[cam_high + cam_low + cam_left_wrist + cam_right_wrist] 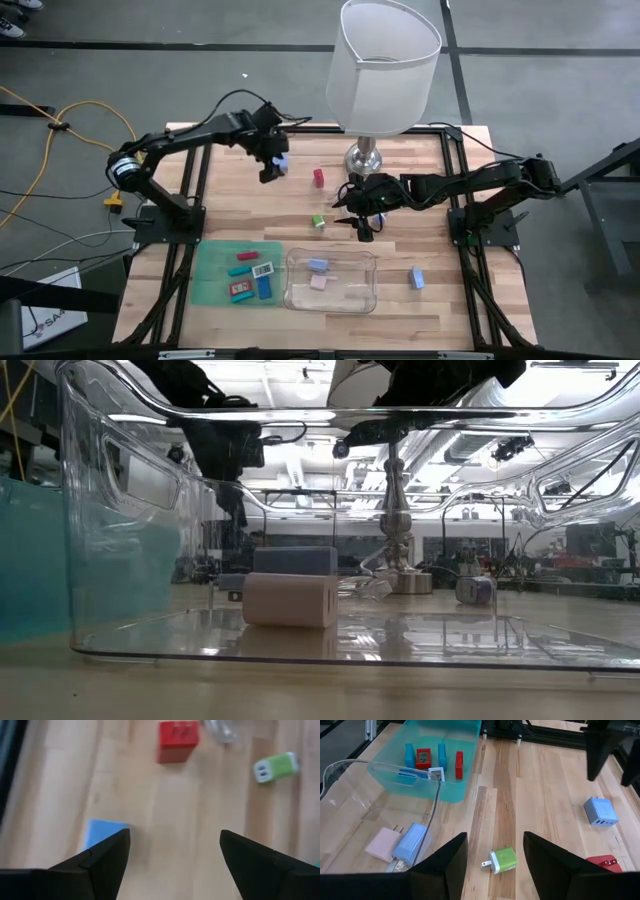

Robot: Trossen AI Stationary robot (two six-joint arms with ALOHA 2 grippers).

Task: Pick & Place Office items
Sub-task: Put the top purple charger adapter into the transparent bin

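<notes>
I'm hovering the left hand (276, 165) over the bench (240, 215), fingers spread and gripping nothing, a blue charger (104, 833) lying just beneath. The right hand (494, 851) is waiting open above the green charger (503, 858). The red charger (319, 177) is lying between them.

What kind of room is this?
Probably a robotics lab or workshop: two robot arms work at a wooden table, cables trail over a grey floor, and pipes run along the ceiling.
</notes>
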